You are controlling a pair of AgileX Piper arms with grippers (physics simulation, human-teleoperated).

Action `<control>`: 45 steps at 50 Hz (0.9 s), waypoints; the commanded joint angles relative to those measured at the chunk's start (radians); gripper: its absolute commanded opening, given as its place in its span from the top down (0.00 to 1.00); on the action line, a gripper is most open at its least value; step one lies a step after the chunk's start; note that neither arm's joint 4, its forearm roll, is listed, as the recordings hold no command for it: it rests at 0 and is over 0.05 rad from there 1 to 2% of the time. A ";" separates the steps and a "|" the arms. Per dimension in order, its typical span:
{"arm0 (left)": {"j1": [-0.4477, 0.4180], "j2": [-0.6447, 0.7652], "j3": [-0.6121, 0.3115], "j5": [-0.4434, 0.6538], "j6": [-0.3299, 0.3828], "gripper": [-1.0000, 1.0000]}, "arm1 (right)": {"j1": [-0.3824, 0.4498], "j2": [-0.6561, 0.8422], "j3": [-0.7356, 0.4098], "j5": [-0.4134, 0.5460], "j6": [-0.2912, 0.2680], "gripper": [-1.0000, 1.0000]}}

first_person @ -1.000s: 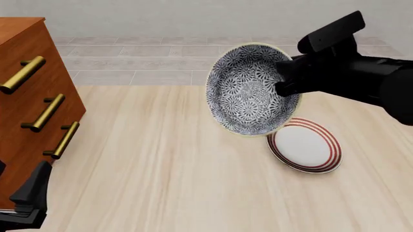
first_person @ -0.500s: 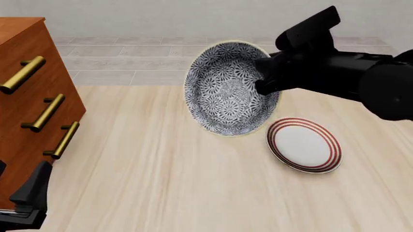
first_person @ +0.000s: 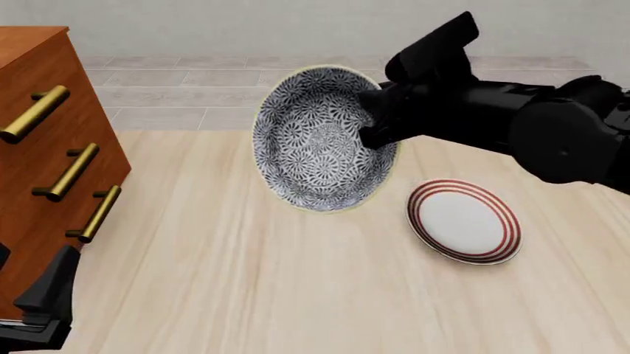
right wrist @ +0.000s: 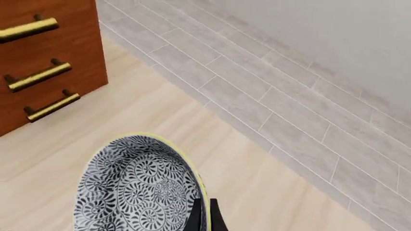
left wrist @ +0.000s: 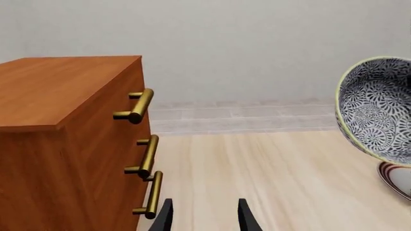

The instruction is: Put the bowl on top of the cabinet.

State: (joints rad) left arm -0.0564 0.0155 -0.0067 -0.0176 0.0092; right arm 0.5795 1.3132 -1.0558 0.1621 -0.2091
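Observation:
The black-and-white floral bowl [first_person: 317, 140] hangs above the table's middle, tipped so its inside faces the camera. My right gripper [first_person: 377, 125] is shut on the bowl's right rim. In the right wrist view the bowl [right wrist: 138, 190] shows its patterned inside at the bottom. The left wrist view shows the bowl [left wrist: 378, 110] off to one side. The reddish-brown cabinet [first_person: 44, 158] stands at the table's left, its flat top [left wrist: 57, 89] bare. My left gripper [left wrist: 203, 215] rests low near the cabinet's front, open with nothing between its fingers; it also shows at the front view's bottom-left corner [first_person: 44, 306].
A flat white plate with red rings [first_person: 462, 220] lies on the table to the right, below the right arm. Three brass bar handles [first_person: 74, 171] stick out from the cabinet's drawer fronts. A tiled floor strip and a pale wall run behind the table.
My right arm has carried the bowl leftward toward the cabinet, off the ringed plate. The left gripper and the cabinet have not moved.

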 commanded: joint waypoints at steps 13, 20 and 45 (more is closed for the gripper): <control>-0.004 -0.010 -0.001 0.005 -0.007 0.00 | 0.058 0.066 -0.042 -0.047 0.005 1.00; -0.007 -0.011 0.000 0.003 -0.011 0.00 | 0.080 0.096 -0.061 -0.059 0.008 1.00; -0.012 -0.008 0.003 0.002 -0.019 0.00 | 0.114 0.151 -0.092 -0.092 0.021 1.00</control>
State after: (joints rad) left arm -0.0670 0.0068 -0.0052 -0.0157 -0.0077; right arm 0.6818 1.4463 -1.1339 0.0847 -0.2005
